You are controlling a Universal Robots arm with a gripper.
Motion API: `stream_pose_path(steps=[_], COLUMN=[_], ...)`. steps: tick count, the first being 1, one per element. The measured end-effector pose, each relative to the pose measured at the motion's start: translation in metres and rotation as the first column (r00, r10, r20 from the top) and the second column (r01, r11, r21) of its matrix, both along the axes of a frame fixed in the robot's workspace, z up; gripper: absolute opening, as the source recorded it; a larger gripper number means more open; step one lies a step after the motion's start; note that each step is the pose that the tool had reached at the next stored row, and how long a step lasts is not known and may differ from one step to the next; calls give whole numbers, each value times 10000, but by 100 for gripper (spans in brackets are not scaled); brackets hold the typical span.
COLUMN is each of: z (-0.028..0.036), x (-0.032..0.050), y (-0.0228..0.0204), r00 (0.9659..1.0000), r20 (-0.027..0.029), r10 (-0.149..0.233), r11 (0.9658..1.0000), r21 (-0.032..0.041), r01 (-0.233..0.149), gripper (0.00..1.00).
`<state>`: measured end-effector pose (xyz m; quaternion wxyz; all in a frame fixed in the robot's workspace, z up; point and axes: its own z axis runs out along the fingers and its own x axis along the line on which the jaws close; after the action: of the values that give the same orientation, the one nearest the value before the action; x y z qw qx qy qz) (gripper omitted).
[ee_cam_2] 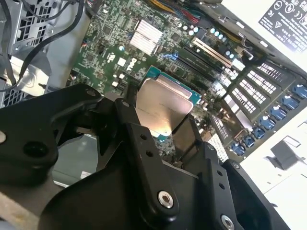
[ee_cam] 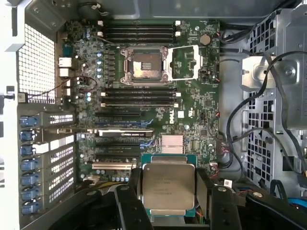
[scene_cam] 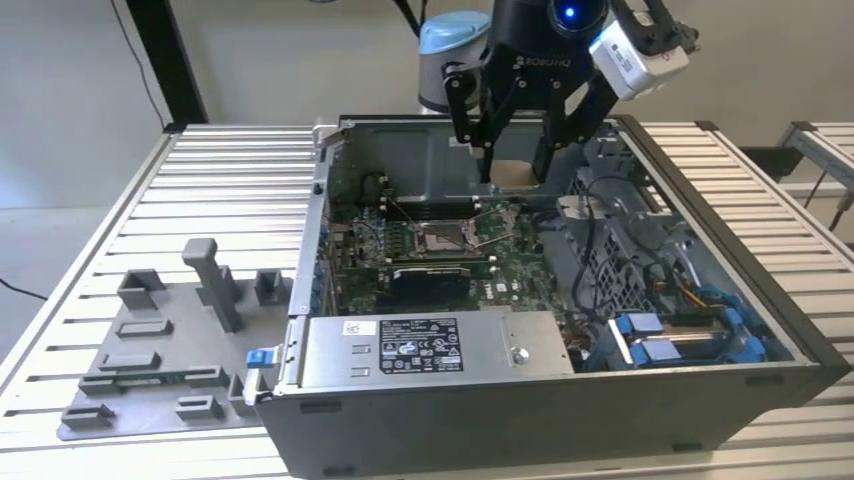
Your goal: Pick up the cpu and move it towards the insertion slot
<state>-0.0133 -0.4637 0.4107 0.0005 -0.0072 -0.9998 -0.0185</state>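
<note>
- One arm hangs over the open computer case [scene_cam: 747,330], and your gripper [ee_cam: 169,189] has its fingers [ee_cam: 207,191] closed on the cpu [ee_cam: 169,188], pinching two opposite edges so the silvery top stays flat and its underside free of the pads.
- You carry the chip clear of the board: in both wrist views green circuitry shows past its rim, with nothing touching it from below.
- Across the motherboard [ee_cam: 192,103], well apart from the chip in the first wrist view, the insertion slot [ee_cam: 145,64] sits with its brownish centre exposed and its metal load frame [ee_cam: 187,62] swung aside beside it, which is why the socket looks ready to receive.
- Between chip and socket lie low expansion slots and memory slots [ee_cam: 139,96], none of which appears to rise toward the carried part.
- Around you the room narrows: the drive cage and black cables [ee_cam: 261,120] crowd one side, the rear panel with blue clips [ee_cam: 29,163] the other.
- Outside the case, a grey fixture tray [scene_cam: 167,345] rests on the slatted table [scene_cam: 220,190], toward the exterior view's left.
</note>
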Motion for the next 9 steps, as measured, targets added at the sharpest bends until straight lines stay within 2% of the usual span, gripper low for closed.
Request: stream_pose_path(steps=[9], z=[-1], x=[0], y=[101], r00=[10000], r20=[0], r10=[0], r11=[10000], r21=[0], r01=[0], gripper=[0])
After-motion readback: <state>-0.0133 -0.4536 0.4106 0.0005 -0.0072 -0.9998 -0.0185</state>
